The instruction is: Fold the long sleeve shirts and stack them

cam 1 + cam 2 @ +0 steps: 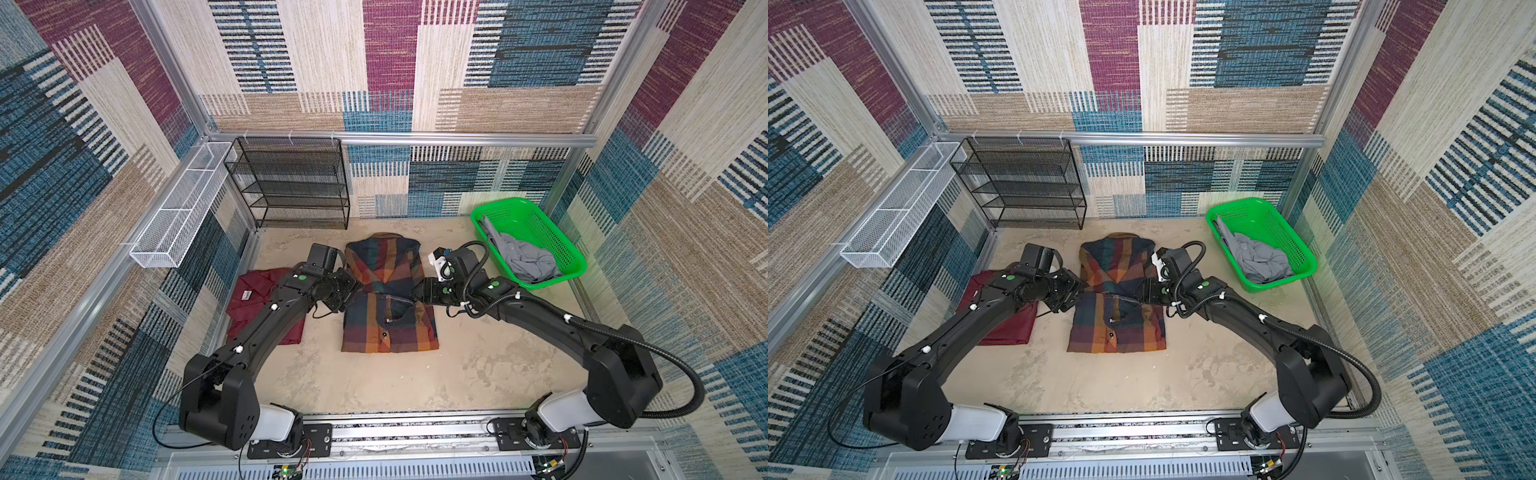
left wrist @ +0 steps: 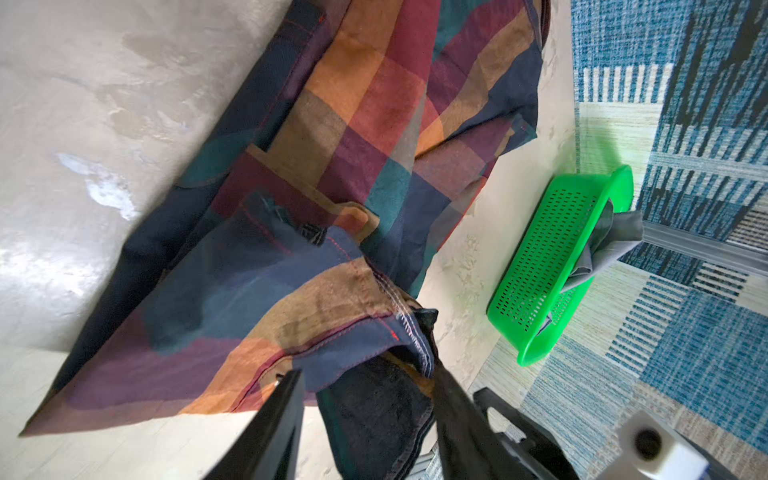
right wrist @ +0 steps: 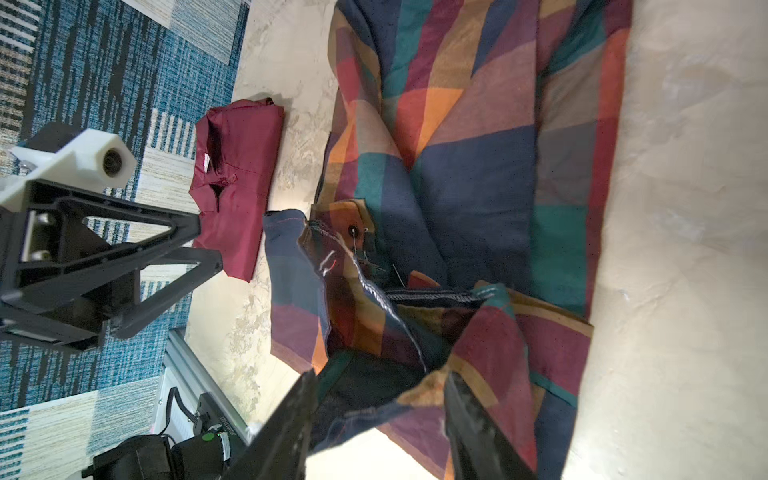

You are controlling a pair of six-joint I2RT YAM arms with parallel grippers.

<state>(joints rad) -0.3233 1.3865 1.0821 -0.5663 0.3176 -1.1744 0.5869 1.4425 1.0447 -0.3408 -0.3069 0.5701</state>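
The plaid shirt (image 1: 390, 320) lies folded in the middle, left gripper (image 2: 365, 374) and right gripper (image 3: 381, 376) each parted loosely around its folded edge, maroon shirt (image 1: 244, 311) at left, grey shirt (image 1: 528, 257) in the far-right basket (image 1: 511, 203).

the table (image 1: 374, 382) was a flat beige surface with mottled, worn patches. four items rested directly on it. the plaid shirt (image 1: 390, 328) lay at the centre, partly folded: the near portion was squared and flat, the far portion lay looser, with the collar toward the back wall. the maroon shirt (image 1: 249, 303) lay folded to the left of the plaid shirt, apart from it, with its white label facing up. the green basket (image 1: 528, 224) sat near the back right corner. the black mesh rack (image 1: 291, 187) stood at the back left, against the wall.
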